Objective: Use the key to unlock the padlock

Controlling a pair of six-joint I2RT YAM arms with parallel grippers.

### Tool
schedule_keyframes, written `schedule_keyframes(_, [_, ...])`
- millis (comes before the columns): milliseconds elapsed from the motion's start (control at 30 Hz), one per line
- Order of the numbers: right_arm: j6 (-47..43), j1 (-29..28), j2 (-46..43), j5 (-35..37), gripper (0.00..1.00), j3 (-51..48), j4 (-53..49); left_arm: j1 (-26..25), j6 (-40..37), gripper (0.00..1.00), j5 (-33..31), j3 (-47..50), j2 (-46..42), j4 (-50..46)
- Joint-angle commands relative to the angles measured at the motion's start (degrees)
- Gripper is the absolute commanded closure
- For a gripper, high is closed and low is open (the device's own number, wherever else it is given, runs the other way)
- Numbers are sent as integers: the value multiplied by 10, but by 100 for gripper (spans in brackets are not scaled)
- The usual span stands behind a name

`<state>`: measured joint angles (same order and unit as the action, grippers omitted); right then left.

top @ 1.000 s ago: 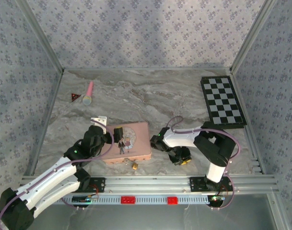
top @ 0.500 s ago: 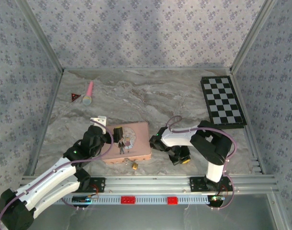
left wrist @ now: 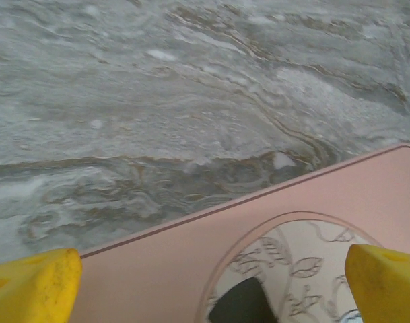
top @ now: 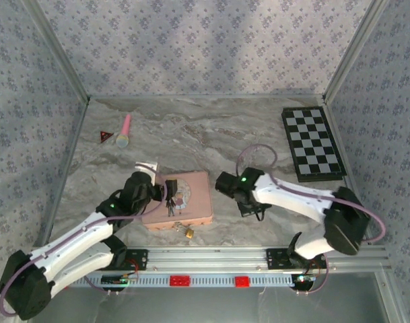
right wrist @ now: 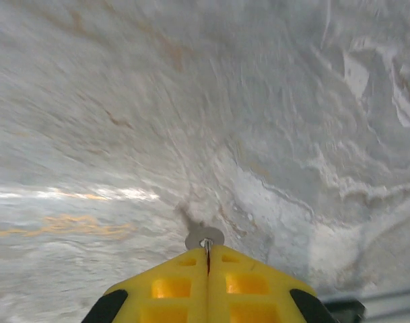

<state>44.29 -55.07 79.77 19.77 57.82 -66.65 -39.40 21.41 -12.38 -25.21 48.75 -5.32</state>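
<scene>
The small brass padlock (top: 188, 233) lies on the marble table just in front of the pink tin (top: 194, 205). My right gripper (top: 253, 210) hovers to the right of the tin. In the right wrist view its yellow fingers (right wrist: 178, 286) are pressed together on the key (right wrist: 205, 237), and only a small silvery round part of it pokes out past the tips. My left gripper (top: 169, 195) hangs over the tin's left half. In the left wrist view it stands open (left wrist: 211, 276), with the tin's lid (left wrist: 157, 269) below it and nothing between its fingertips (left wrist: 36, 286).
A black-and-white chessboard (top: 312, 142) lies at the back right. A pink toy microphone (top: 124, 131) and a small red triangle (top: 104, 136) lie at the back left. Metal frame walls surround the table, with a rail (top: 211, 259) along the near edge.
The right gripper has shut on the key. The right arm stretched out, its elbow swinging right and its wrist moving back. The left gripper edged right over the tin.
</scene>
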Motion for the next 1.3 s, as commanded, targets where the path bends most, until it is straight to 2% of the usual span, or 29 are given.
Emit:
schedule_keyframes(0, [-6,6,-58,13,100,13,40,-5,-9,0,89,-56,36,42])
schedule_keyframes(100, [-24,15,-111,-6,100,15,97,-22,-27,0,146,-87,75,69])
schedule_keyframes(300, [-56,34,-148,-33,100,47,185,-107,-130,0,183,-128,161,116])
schedule_keyframes(367, [-71,32,-146,-42,100,61,205,-116,-145,0,207,-121,181,162])
schedule_keyframes(467, [-78,32,-146,-62,100,70,232,-132,-180,6,234,-87,195,264])
schedule_keyframes(567, [-99,29,-141,-87,100,88,255,-155,-237,6,220,-52,192,343])
schedule_keyframes(700, [-108,13,-136,-102,100,100,283,-158,-272,7,197,-21,184,398])
schedule_keyframes(867, [-116,-9,-131,-105,100,122,308,-158,-303,23,182,-4,174,421])
schedule_keyframes(967, [-120,-22,-128,-110,100,117,320,-158,-303,26,174,11,164,446])
schedule_keyframes(1033, [-119,-28,-123,-118,100,114,333,-158,-309,33,176,14,158,451])
schedule_keyframes(1267, [-119,-36,-110,-137,100,90,367,-157,-302,40,159,27,142,477])
